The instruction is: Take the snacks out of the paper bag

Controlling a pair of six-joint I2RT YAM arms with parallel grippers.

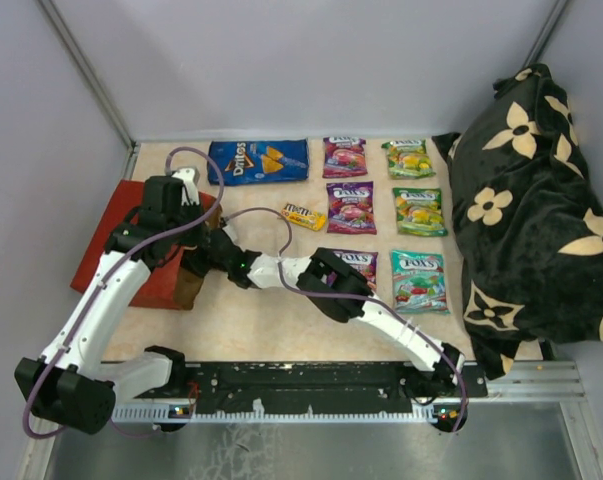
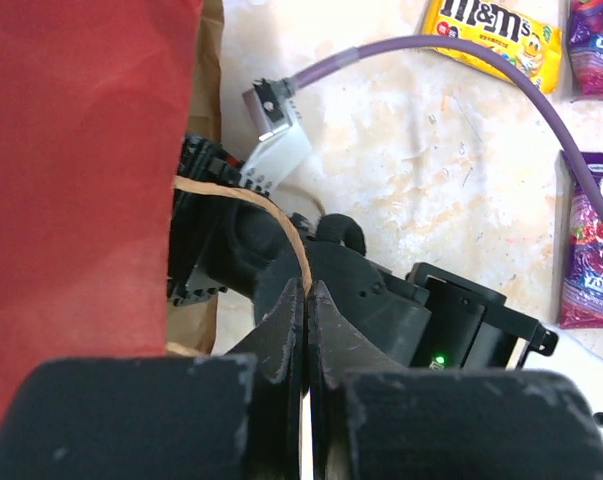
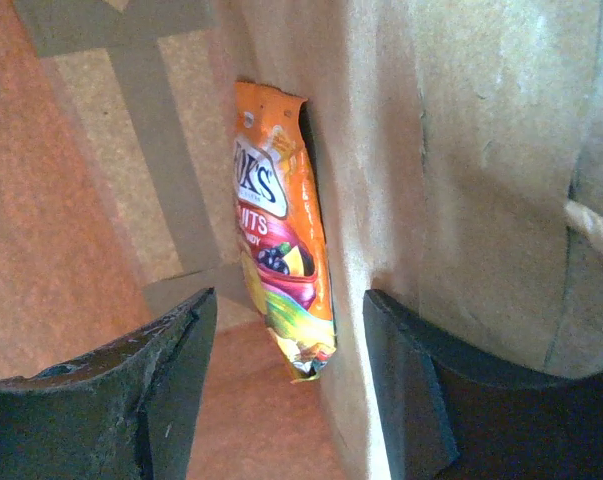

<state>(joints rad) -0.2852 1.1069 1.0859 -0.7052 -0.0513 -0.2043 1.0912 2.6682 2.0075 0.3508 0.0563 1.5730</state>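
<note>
Inside the paper bag (image 2: 81,170), the right gripper (image 3: 286,335) hangs with its jaws apart. They frame an orange candy packet (image 3: 281,250) that stands against the bag's brown inner wall, and the fingers are clear of it. At the bag's mouth, the left gripper (image 2: 307,292) is pinched tight on a thin brown loop handle (image 2: 266,205). On the table (image 1: 261,320) to the right of the bag lie a yellow M&M's packet (image 1: 304,216), three purple packets (image 1: 351,207), two green packets (image 1: 420,211) and one teal packet (image 1: 418,280). A blue Doritos bag (image 1: 259,160) lies just past the bag's far corner. A black flowered cloth (image 1: 531,210) is heaped farthest from the bag.
</note>
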